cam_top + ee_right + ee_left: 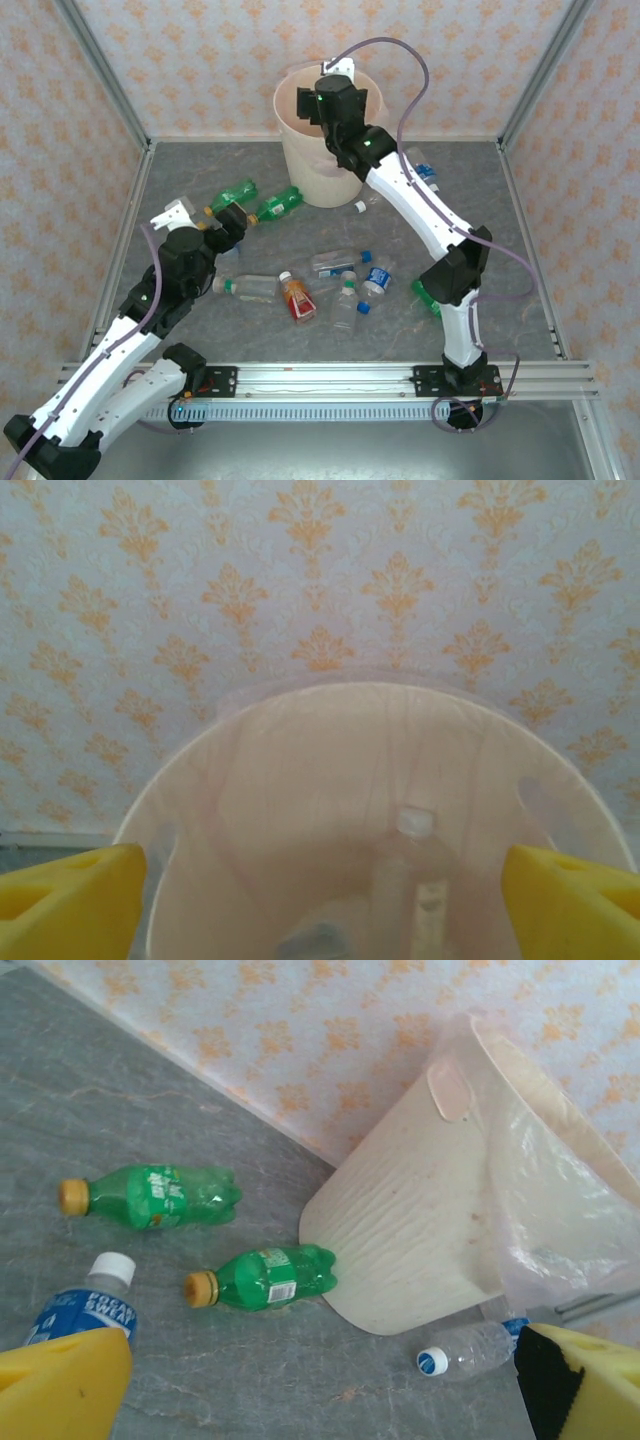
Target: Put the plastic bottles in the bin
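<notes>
Closest to the lens, the yellow fingers (62, 1385) of the left end effector (322, 1395) stood spread wide at the two lower corners of the left wrist view, with the grey desk (150, 1090) between them. A blue-labelled bottle (85, 1312) with a white cap lay just beside one of those fingers. Beyond it, two bottles with yellow caps lay on their sides. The first green bottle (152, 1197) was apart from the bin (410, 1230), and the second green bottle (268, 1277) had its base right at the bin's foot. A small clear bottle (468, 1348) with a blue-and-white cap lay near the bin's base on the other side. Seen from above, the left end effector (178, 212) sat over the left part of the desk, near the green pair. The right end effector (335, 85) hung over the mouth of the bin at the far side of the desk, its yellow fingers (70, 905) wide apart and gripping nothing. Below them, inside the pinkish liner, a capped clear bottle (415, 880) showed only as a blur. On the middle of the desk lay a red-orange bottle (298, 297) among several clear ones, and a third green bottle (428, 297) lay beside the right arm.
</notes>
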Robot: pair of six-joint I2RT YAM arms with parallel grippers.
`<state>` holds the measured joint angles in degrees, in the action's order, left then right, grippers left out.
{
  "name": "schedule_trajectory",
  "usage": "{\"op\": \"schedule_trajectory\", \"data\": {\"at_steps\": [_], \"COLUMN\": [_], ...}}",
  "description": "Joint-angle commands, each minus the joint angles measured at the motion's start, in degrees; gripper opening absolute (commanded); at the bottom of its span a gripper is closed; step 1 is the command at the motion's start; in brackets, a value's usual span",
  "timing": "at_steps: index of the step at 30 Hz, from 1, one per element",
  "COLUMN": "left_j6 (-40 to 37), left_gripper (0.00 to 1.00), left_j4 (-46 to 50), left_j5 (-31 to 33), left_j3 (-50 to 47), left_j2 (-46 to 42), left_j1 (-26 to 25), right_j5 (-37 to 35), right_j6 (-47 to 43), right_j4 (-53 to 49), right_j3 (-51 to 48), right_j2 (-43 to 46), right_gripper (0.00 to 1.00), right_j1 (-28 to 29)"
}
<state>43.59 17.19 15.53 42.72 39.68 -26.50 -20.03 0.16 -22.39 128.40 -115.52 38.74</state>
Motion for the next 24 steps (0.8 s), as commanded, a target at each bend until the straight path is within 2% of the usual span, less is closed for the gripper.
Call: {"op": "schedule_trajectory", "data": {"at_steps": [1,6,14,18,24], "left_j6": [7.94,17.08,30.05,34.34,40.34], "left_gripper": [0.99,0.99,0.95,0.92,0.87], "left_j4": [4.94,11.36,21.06,19.63,10.78], "left_j5": [4.62,5.54,0.55,-4.27,-14.78], "left_j3": [-1.23,-2.44,-4.39,-7.56,-15.42], "left_j2": [-2.04,-4.03,-1.2,0.5,4.53], "left_j1": [0.38,0.44,0.5,0.92,3.53], "right_j5": [-1.58,-0.16,-0.82,-2.42,-4.13], "right_j6": [1.19,2.23,2.43,1.29,-0.16], "right_j4": [1.1,7.01,14.27,15.69,16.8], "right_j3": [-4.47,-16.86,-33.65,-39.07,-44.57], "right_j2": [6.61,14.81,26.44,31.33,36.7], "right_gripper": [0.92,1.0,1.0,1.0,1.0], "right_j1": [0.63,0.72,0.74,0.72,0.72]}}
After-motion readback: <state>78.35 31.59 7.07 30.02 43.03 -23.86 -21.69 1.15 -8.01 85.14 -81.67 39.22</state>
